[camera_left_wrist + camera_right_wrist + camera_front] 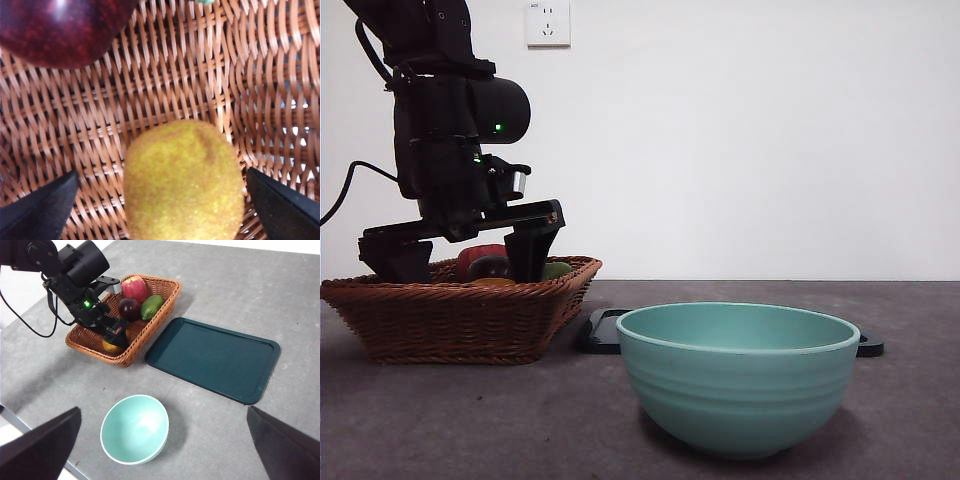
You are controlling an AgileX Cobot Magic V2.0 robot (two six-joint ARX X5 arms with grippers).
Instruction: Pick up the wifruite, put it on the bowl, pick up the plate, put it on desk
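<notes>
The left gripper (160, 210) is hanging with its jaws spread on either side of the yellow-orange oval wifruite (183, 181) in the woven wicker basket (200, 80), the fruit's long axis running between them, not yet pinched, while the right gripper (165, 450), far off, is waiting with its jaws spread.

The left arm (445, 110) was matte black throughout, built of blocky housings with a fat, round-ended cylinder jutting from one side. Two small green lights glowed on its casing, and a short silvery cylinder sat beside the wrist. A thin black cable looped away from the arm. The left gripper (460, 262) hung from a flat black crossbar, its two jaws thick, wedge-shaped and tapering. The right gripper (165, 452) showed only two plain black, pointed jaws.
</notes>
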